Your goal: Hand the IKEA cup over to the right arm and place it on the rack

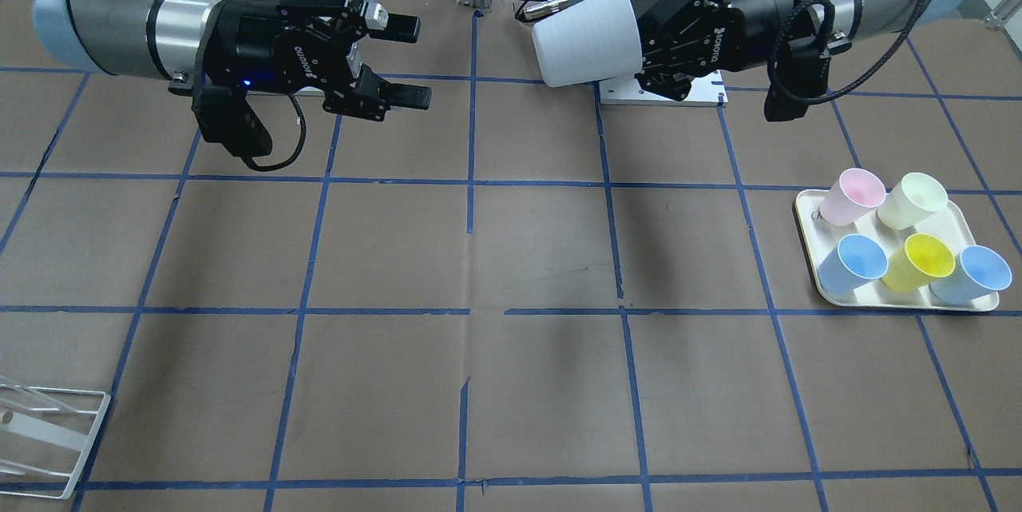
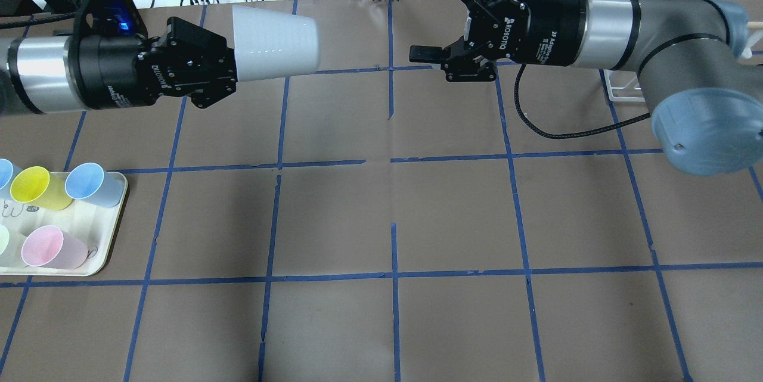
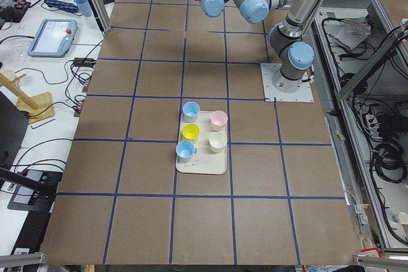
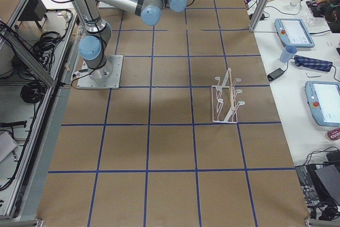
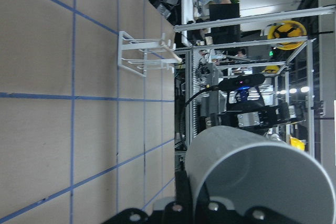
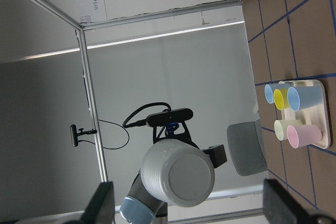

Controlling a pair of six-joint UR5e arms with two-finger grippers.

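The IKEA cup (image 2: pixel 274 42), pale grey-white, lies horizontal in the air, held at its rim by my left gripper (image 2: pixel 231 63), which is shut on it. Its base points toward my right gripper (image 2: pixel 420 17). The cup also shows in the front view (image 1: pixel 587 37) and the left wrist view (image 5: pixel 257 177). My right gripper (image 1: pixel 415 61) is open and empty, level with the cup and a clear gap away. The right wrist view shows the cup's base (image 6: pixel 178 171) centred between my fingers (image 6: pixel 103 205). The white wire rack (image 4: pixel 226 102) stands on the table, also seen in the front view (image 1: pixel 40 424).
A cream tray (image 1: pixel 806 212) on my left side holds a pink cup (image 1: pixel 853 196), a cream-green cup (image 1: pixel 913 200), a yellow cup (image 1: pixel 918 260) and two light blue cups (image 1: pixel 853 263). Brown paper with blue tape lines covers the table.
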